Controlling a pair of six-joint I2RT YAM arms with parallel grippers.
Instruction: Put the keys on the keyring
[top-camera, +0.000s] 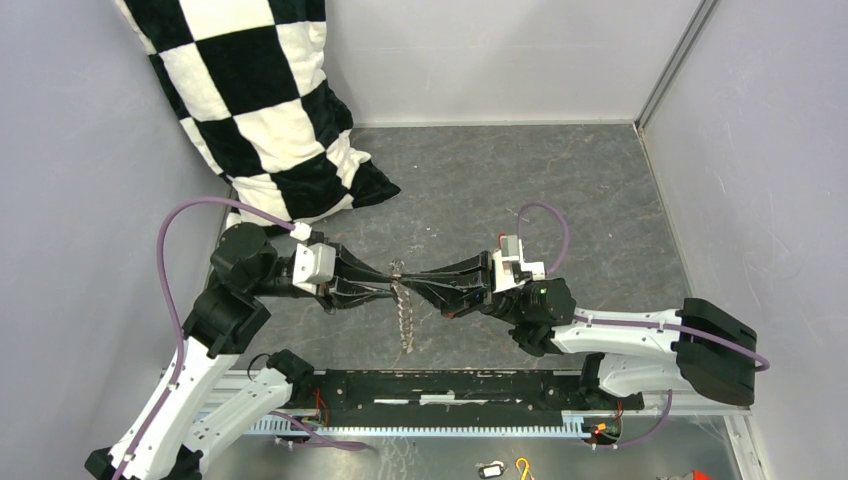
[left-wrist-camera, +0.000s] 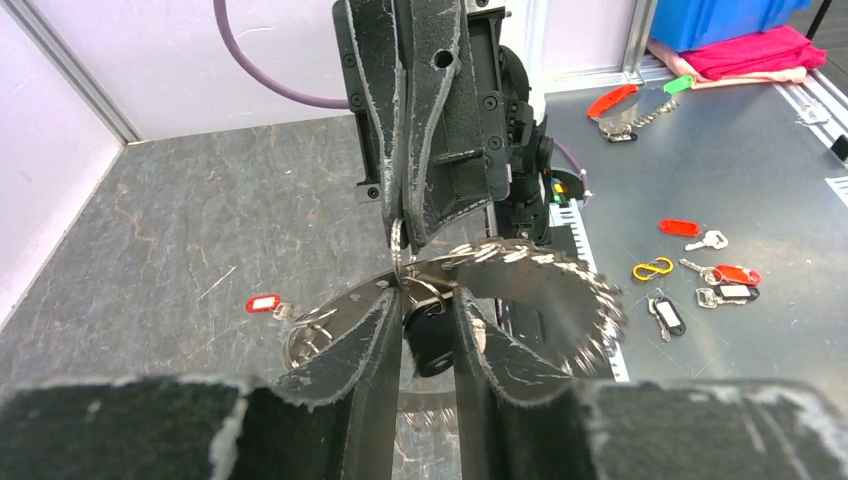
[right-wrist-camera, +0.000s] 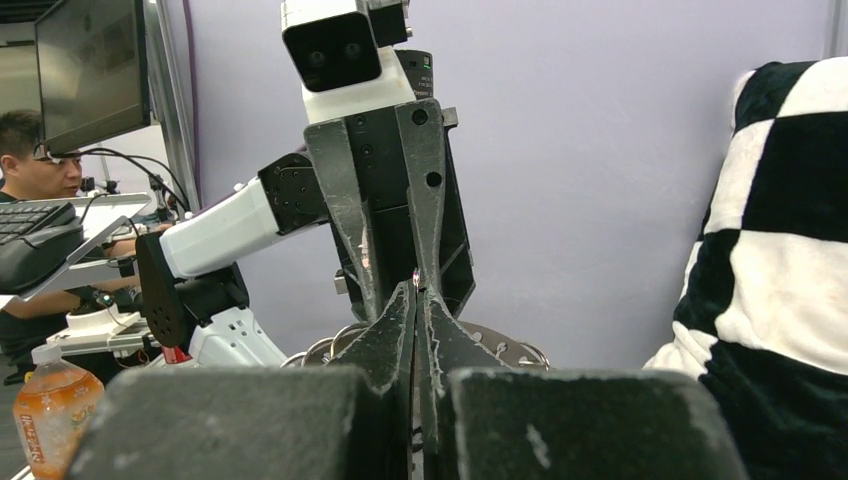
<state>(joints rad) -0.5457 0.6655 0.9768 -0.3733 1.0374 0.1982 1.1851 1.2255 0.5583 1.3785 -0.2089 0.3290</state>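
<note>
Clearly unfinished: right fingers (left-wrist-camera: 425, 150) clench the toothed grey metal hoop (left-wrist-camera: 540, 272), left fingers part open around it, with the tiny red-headed metal key (left-wrist-camera: 266, 303) lying apart.

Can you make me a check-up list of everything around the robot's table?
Surface: grey stone-look table.
Job's things: the keyring hangs between the arms; a red key lies on the table; black key not clearly seen.
Clutter: yellow hook and tagged keys on the metal ledge.
Grippers: right gripper pinches the keyring; left gripper is part open at it.
Cables: purple cables loop off both arms.
Surroundings: checkered pillow, grey walls, a person.
</note>
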